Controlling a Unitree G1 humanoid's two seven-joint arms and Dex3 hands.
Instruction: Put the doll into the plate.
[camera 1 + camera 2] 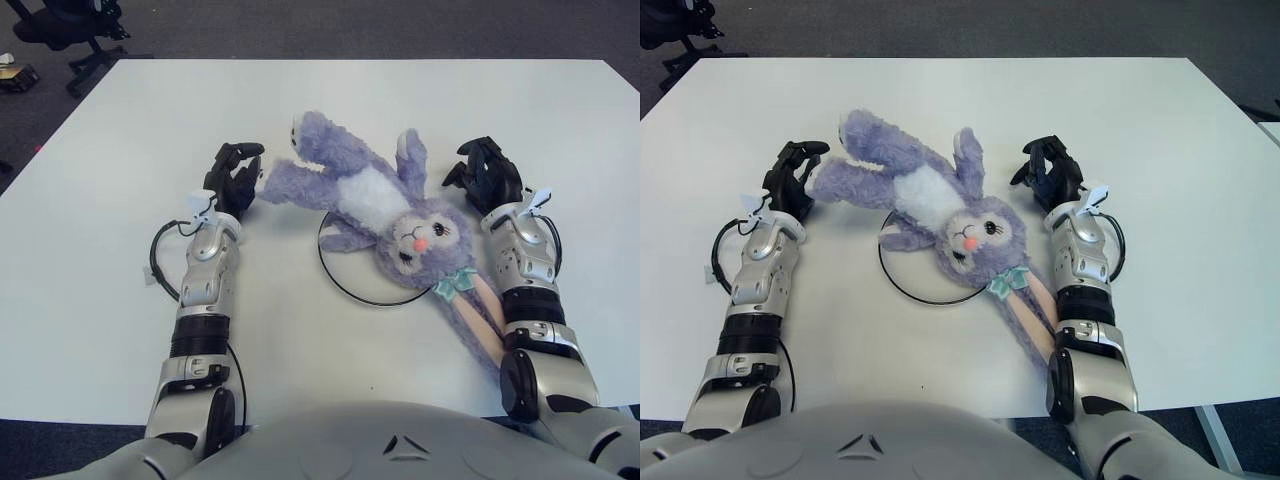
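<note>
White table [120,110]; black office chair [70,30] on dark carpet [400,25] beyond

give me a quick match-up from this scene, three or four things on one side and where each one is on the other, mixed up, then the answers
Things:
1. doll
2. plate
3. left hand
4. right hand

Places:
A. beside the doll's raised arm, on the robot's right
B. lying on its back across the plate, long ears trailing toward the robot
C. next to the doll's foot, on the robot's left
D. mostly covered by the doll, dark rim showing at the near side

Pairs: 1-B, 2-D, 3-C, 4-A
</note>
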